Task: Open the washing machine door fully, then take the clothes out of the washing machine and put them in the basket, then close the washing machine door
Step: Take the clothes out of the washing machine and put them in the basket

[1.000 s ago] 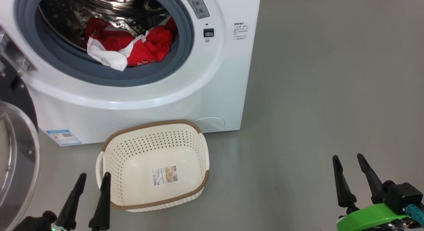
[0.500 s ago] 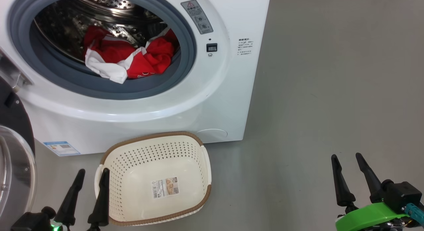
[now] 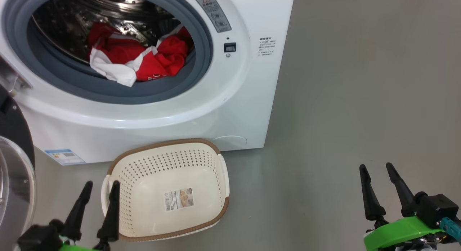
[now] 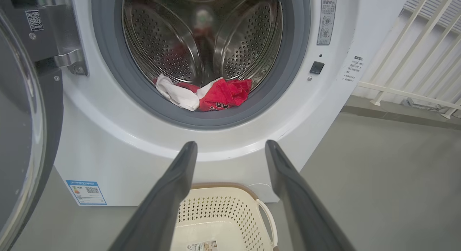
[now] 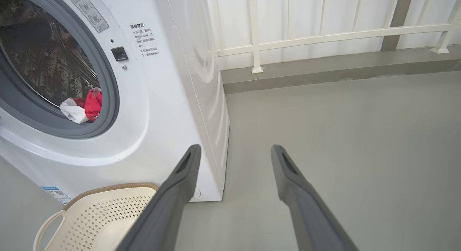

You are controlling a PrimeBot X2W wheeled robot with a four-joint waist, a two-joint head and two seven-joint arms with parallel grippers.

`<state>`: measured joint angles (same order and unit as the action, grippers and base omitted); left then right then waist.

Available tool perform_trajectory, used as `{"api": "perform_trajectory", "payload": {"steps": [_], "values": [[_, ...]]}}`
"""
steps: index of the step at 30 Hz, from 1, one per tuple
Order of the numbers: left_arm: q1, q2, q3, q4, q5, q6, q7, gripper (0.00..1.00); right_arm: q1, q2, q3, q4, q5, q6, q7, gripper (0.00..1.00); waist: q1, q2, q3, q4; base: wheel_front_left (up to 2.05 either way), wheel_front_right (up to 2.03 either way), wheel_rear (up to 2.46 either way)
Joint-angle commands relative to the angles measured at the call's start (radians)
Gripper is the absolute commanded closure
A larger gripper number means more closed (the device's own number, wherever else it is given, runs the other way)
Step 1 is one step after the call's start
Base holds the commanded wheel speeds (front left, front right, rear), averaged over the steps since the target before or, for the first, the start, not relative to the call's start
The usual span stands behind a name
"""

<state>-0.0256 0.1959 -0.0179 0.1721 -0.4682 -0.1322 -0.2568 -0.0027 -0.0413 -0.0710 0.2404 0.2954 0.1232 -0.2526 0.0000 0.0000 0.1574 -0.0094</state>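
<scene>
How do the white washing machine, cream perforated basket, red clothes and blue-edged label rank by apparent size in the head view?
1. white front-loading washing machine
2. cream perforated plastic basket, nearer the camera
3. red-and-white clothes
4. blue-edged label

1. Grey warning label point(image 3: 212, 13) on the washing machine point(image 3: 234, 110) front, upper right of the opening: red warning triangle, pictograms below. Wording too small to read.
2. Black text block point(image 3: 266, 45) further right on the same front: several lines, illegible.
3. Blue-edged label point(image 4: 86, 191) at the lower left corner: QR code, coloured bars, text illegible.
4. QR code sticker point(image 4: 34, 20) on the hinge bracket point(image 4: 54, 31) of the washing machine door point(image 4: 21, 117).
5. Sticker point(image 3: 179, 198) on the basket point(image 3: 162, 161) inside bottom: print too small to read.
6. Small dark printing on the clothes point(image 4: 219, 96): unreadable.
</scene>
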Motion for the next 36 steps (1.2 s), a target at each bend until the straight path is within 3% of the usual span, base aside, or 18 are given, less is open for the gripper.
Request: {"api": "perform_trajectory", "payload": {"steps": [1,7,14,36], "values": [[-0.069,0.018,0.028,0.003,0.025,0.002,-0.005,0.0,-0.041,-0.009,0.026,-0.025,0.008,0.008,-0.009,0.0,0.0,0.0,0.019,0.0,0.0,0.0,0.0],[-0.225,0.019,0.003,0.106,0.06,0.002,-0.005,0.0,-0.067,-0.009,0.042,-0.03,0.021,0.008,-0.009,0.0,0.0,0.0,0.071,-0.018,0.0,0.0,0.0],[-0.447,0.058,-0.063,0.28,0.081,0.002,-0.005,0.0,-0.107,-0.009,0.068,-0.036,0.046,0.008,-0.009,0.0,0.0,0.0,0.155,-0.069,0.0,0.0,0.0],[-1.069,0.223,-0.303,0.801,-0.068,0.002,0.002,0.0,-0.189,-0.009,0.111,-0.087,0.131,0.008,-0.009,0.0,0.0,0.0,0.379,-0.188,0.0,0.0,0.0]]}}
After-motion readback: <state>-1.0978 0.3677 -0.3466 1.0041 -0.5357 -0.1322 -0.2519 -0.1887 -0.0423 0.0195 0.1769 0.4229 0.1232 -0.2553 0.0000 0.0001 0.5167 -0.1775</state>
